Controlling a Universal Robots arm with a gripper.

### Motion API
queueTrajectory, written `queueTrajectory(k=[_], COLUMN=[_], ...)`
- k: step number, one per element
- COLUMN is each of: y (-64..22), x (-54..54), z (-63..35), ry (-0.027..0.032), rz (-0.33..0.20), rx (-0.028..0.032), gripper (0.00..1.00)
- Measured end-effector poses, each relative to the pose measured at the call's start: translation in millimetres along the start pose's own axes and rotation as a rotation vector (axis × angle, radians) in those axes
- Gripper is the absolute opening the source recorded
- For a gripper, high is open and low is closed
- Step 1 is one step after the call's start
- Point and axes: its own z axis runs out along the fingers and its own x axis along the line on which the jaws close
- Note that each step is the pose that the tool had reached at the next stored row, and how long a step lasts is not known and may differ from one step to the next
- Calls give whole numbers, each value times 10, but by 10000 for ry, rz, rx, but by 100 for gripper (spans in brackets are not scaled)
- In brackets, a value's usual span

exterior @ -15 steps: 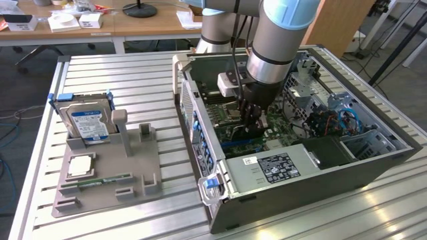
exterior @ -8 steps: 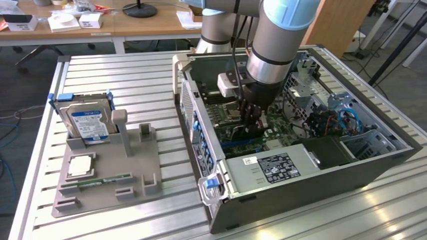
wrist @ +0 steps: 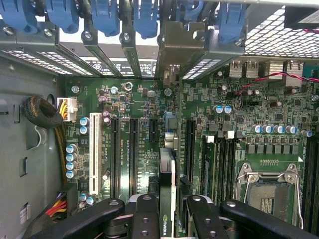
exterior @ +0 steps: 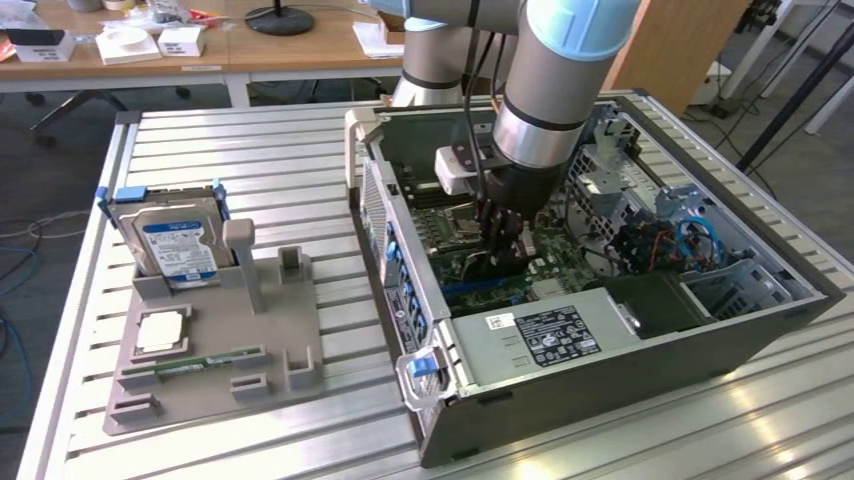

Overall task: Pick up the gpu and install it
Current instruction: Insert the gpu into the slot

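Now gpu (wrist: 167, 199) edge-on, clamped between tool (exterior: 503, 258) fingers (wrist: 144, 219), low over motherboard (wrist: 144, 144) inside open case (exterior: 747, 330). Blue slot latches (wrist: 144, 17) beyond. Hard drive (exterior: 176, 245) in holder (exterior: 267, 345) at exterior view's left on worktop (exterior: 240, 150).

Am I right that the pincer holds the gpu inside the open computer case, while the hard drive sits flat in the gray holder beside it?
Not quite. In the exterior view the hard drive stands upright in the gray holder, not flat. The rest holds: the pincer grips the gpu inside the open computer case, as the wrist view shows.
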Motion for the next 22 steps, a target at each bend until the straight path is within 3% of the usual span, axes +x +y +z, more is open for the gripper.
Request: queueTrajectory(k=[22], y=[0], x=[-4], z=[-6], ry=[-2], rz=[-18], rx=[3], gripper=[26])
